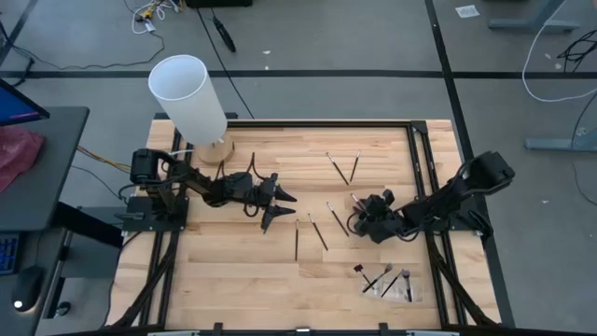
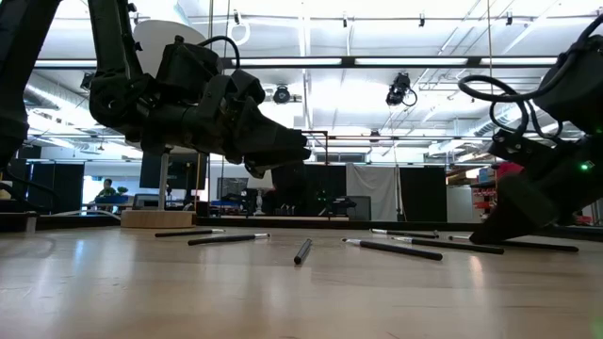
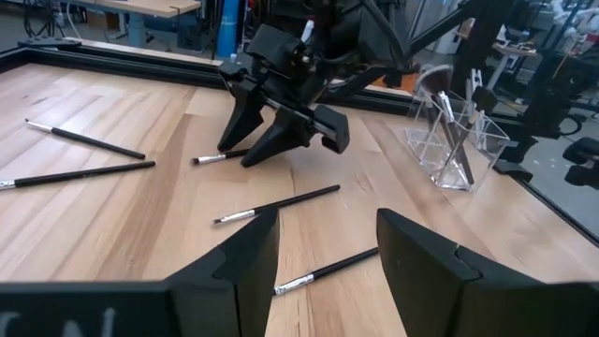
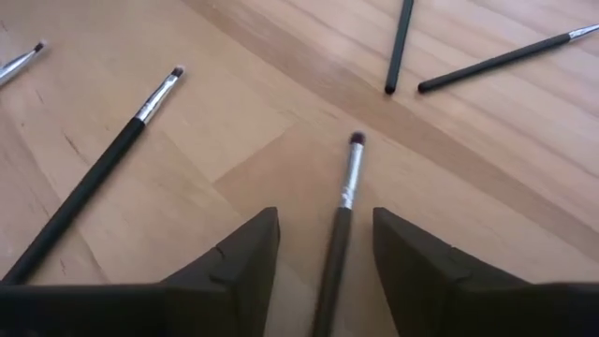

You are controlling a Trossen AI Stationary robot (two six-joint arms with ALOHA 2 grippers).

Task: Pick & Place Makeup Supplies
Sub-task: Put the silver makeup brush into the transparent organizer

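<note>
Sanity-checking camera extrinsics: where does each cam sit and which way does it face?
High: overhead, straight down on the table; both arms, white cylinder.
Low: table-top height, level across into the room; both arms drop in.
Left wrist: past its open jaws toward the right gripper and clear brush holder.
Right wrist: down at the wood, a makeup brush between its jaws.
Shared: high and left wrist both show the holder.
</note>
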